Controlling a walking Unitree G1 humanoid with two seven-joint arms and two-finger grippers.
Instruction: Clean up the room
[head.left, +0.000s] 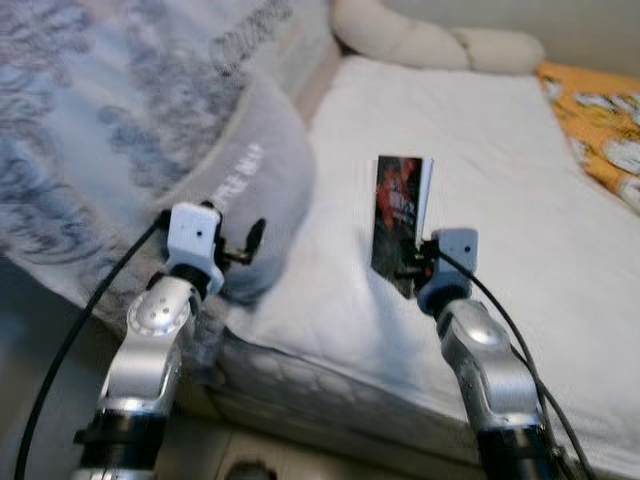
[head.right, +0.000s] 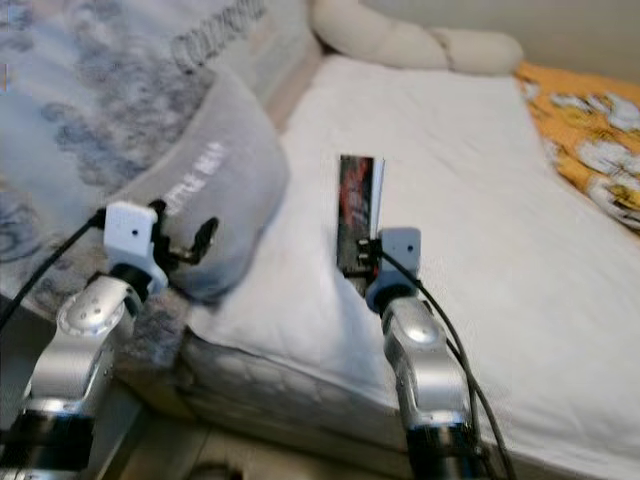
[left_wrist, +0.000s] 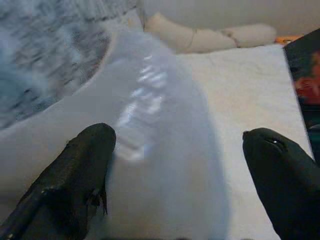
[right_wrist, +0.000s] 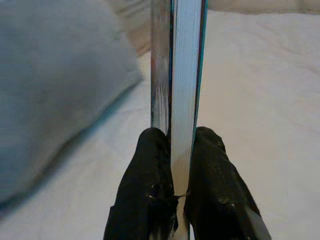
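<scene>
1. A blue and grey patterned blanket lies bunched up on the left side of the bed.
2. A grey pillow with white letters sits just beside the blanket, at the bed's left edge.
3. The left hand is close to the pillow. Its two black fingers are spread wide apart and hold nothing.
4. The book has a dark cover with red on it. It stands up on end above the white sheet, near the middle of the bed.
5. The right hand squeezes the book's bottom end tight between its two fingers.
6. A long cream pillow lies along the far end of the bed.
7. An orange patterned cloth lies on the right side.
</scene>
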